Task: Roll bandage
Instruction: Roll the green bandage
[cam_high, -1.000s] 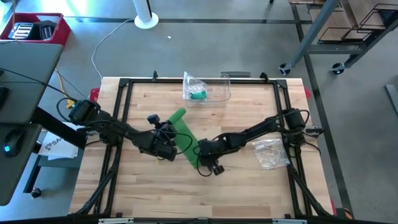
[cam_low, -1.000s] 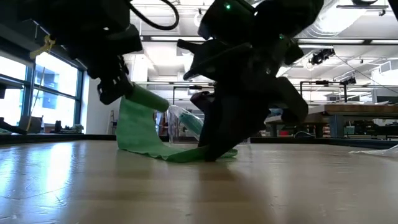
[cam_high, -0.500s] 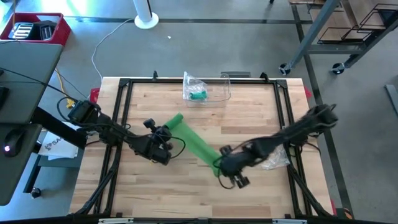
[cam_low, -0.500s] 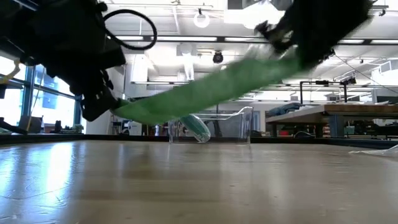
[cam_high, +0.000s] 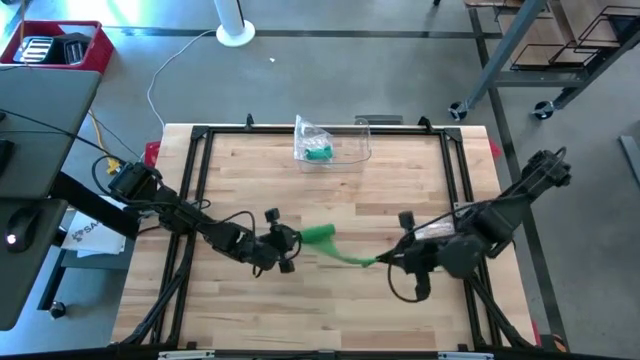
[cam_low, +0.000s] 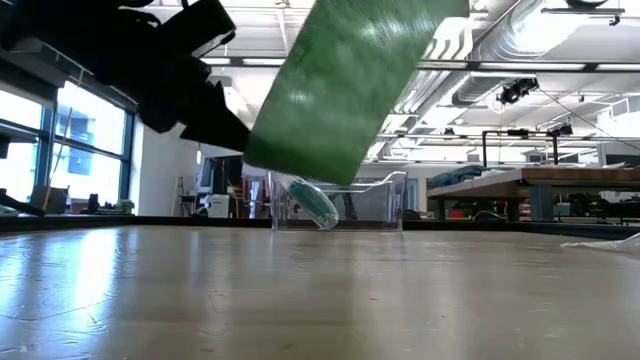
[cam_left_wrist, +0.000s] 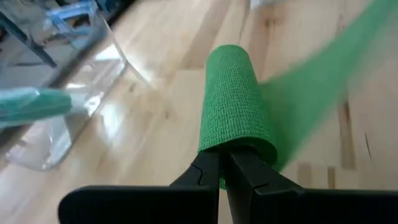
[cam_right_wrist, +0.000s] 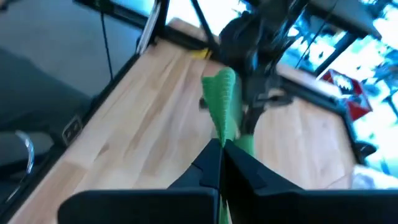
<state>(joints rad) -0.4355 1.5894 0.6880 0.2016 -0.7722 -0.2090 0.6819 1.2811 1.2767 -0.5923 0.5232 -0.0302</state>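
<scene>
High view: I see the left gripper (cam_high: 291, 240) at centre-left of the frame, clenched on the rolled end of the green bandage (cam_high: 320, 236). The strip runs right to the right gripper (cam_high: 385, 262), clenched on its free end at centre-right. A clear container (cam_high: 345, 143) sits at the table's (cam_high: 240, 310) upper edge.
Low view: I see the bandage (cam_low: 340, 90) lifted off the table (cam_low: 320, 300), across the upper middle.
Left wrist view: fingers (cam_left_wrist: 205, 177) pinch the roll (cam_left_wrist: 236, 106).
Right wrist view: fingers (cam_right_wrist: 211, 162) pinch the strip (cam_right_wrist: 222, 109).
</scene>
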